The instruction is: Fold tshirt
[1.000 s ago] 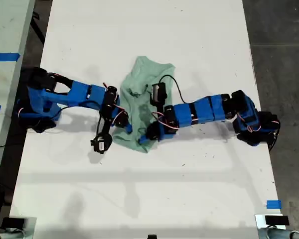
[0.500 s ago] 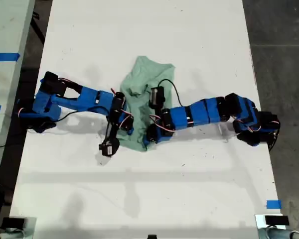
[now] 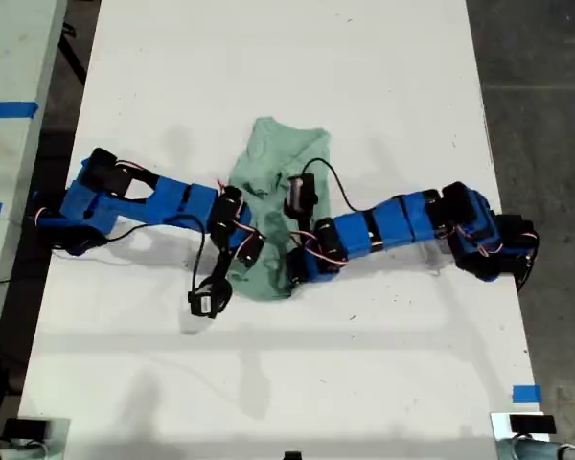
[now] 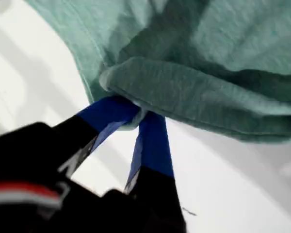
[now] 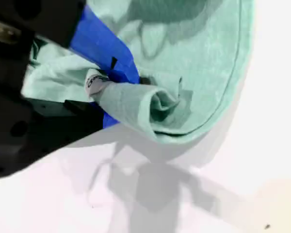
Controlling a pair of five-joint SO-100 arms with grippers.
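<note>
The tshirt [image 3: 273,153] lay bunched on the white table [image 3: 268,383], near the middle of the exterior view. Its long axis ran from the upper part of the frame toward the lower part. The broader, flatter end pointed to the top of the frame, and the narrower, gathered end pointed to the bottom. Two blue arms reached in over the cloth, one from the exterior view's left and one from the exterior view's right. Both met the lower half of the garment. The views did not establish which arm was first and which was second.

In the first wrist view, the first gripper [image 4: 138,116] was closed on a folded hem of the tshirt [image 4: 208,97]. The fold sat between the two blue jaw tips, lifted off the table.

In the second wrist view, the second gripper [image 5: 114,92] was clamped on a rolled wad of the tshirt [image 5: 203,43]. A small white label [image 5: 94,82] showed at the pinch.
</note>
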